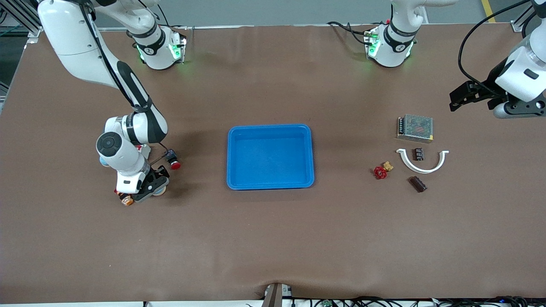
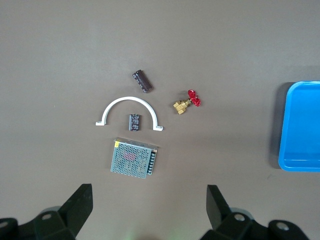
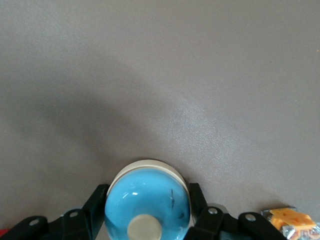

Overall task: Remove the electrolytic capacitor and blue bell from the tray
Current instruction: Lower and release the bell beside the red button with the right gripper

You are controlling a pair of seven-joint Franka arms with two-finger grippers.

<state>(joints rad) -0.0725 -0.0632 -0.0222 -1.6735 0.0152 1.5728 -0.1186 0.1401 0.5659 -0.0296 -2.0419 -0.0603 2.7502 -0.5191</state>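
Front view, starting at the right arm's end of the desk (image 1: 273, 238): the right gripper (image 1: 154, 184) is down at the desk surface, with a small orange and silver part (image 1: 126, 199) just beside it and a red-capped push button (image 1: 172, 161) close by, a little farther from the camera. The right wrist view shows that gripper's fingers (image 3: 97, 204) opening on both sides of the bell (image 3: 147, 199), a blue dome on a pale base with a cream knob on top; the bell sits on the desk.

In the middle lies the blue tray (image 1: 270, 183).

Toward the left arm's end there is a cluster of parts: a red-handled brass valve (image 1: 382, 170), a white half-ring clip (image 1: 421, 161), a small dark capacitor (image 1: 419, 154) inside the clip's arc, a second dark cylindrical capacitor (image 1: 418, 184) nearer the camera, and a metal mesh power supply (image 1: 415, 128) farthest from it. None of them touch.

The left gripper (image 1: 469, 96) hangs in the air above the desk near that cluster, its jaws spread wide and holding nothing. The left wrist view looks down on the cluster between its two dark fingers (image 2: 79, 206).
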